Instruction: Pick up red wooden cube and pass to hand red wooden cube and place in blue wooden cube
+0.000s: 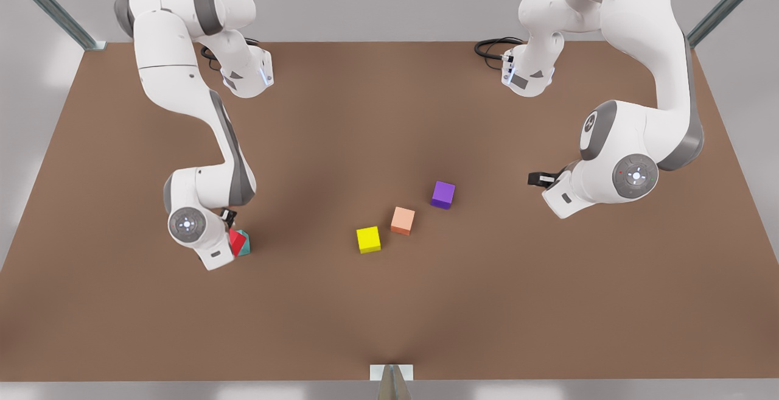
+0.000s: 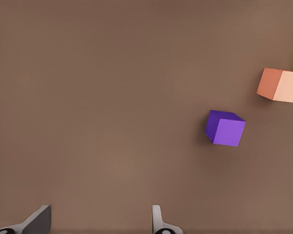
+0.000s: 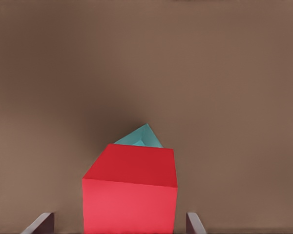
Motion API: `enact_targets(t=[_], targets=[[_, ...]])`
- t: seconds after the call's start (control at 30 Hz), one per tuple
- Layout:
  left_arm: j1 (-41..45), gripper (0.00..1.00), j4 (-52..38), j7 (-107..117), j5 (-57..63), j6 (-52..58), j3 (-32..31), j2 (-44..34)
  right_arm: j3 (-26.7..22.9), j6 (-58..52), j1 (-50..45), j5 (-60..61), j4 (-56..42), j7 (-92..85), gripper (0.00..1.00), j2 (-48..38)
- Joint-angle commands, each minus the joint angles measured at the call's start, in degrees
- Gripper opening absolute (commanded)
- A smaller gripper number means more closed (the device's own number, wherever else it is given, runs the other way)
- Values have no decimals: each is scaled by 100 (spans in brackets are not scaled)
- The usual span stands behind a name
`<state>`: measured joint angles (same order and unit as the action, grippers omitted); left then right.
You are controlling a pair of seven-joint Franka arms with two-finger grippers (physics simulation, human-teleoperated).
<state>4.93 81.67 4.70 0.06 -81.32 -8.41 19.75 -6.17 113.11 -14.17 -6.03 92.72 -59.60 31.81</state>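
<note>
On the brown bench (image 1: 389, 315), the right gripper (image 1: 231, 229), jaws spread around the stiff red cube (image 3: 130, 195) atop the blue cube (image 3: 140, 137), could retake its flat sides; the left gripper (image 2: 100, 222) waits open.

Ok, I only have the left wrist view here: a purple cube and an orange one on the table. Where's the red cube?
Observer: The red cube is at the front view's left, directly over the teal cube and covering most of it.
Operator: My left gripper is open above bare table. Is the other one holding the red cube?
Observer: No. The right gripper straddles it, open, with a gap showing between each finger and the cube.
</note>
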Motion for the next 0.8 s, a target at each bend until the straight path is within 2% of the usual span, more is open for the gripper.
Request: enact_targets(t=[0.0, 0.07, 0.1, 0.13, 0.17, 0.2, 0.23, 0.3, 0.37, 0.4, 0.43, 0.5, 0.77], targets=[[0, 100, -2, 14, 3, 2, -3, -7, 1, -526, -25, 31, -34, 177, 100, -105], [0, 100, -2, 14, 3, 2, -3, -7, 1, -973, -86, 513, -410, 526, 100, -211], [0, 100, -2, 14, 3, 2, -3, -7, -16, -1842, -8, 1155, -1341, 1913, 100, -27], [0, 100, -2, 14, 3, 2, -3, -7, -7, -2152, -42, 1305, -1652, 3057, 100, 44], [0, 100, -2, 14, 3, 2, -3, -7, -7, -2135, -60, 1543, -1696, 5069, 100, 44], [0, 100, -2, 14, 3, 2, -3, -7, -60, -2169, -209, 1342, -2509, 6530, 100, 402], [0, 100, -2, 14, 3, 11, -3, -15, -43, -2371, -245, 1026, -2855, 6540, 100, 458], [0, 100, -11, 23, 12, 11, -3, -15, -60, -3600, -227, 710, -2882, 6566, 100, -209], [0, 100, -11, 14, 3, 11, -3, -15, 738, -4033, 413, 225, -1935, 7146, 100, -1764], [0, 100, -11, 14, 3, 11, -3, -15, 1091, -4016, 792, 120, -1626, 7156, 100, -2074], [0, 100, -11, 14, 12, 11, -3, -15, 1118, -3911, 863, 102, -1310, 7156, 100, -2267], [0, 100, -11, 14, 12, 2, -3, -15, 1118, -3647, 916, 102, -975, 7156, 100, -2469], [0, 100, -11, 14, 12, 2, -3, -15, 1118, -3585, 916, 155, -949, 7173, 100, -2505]])
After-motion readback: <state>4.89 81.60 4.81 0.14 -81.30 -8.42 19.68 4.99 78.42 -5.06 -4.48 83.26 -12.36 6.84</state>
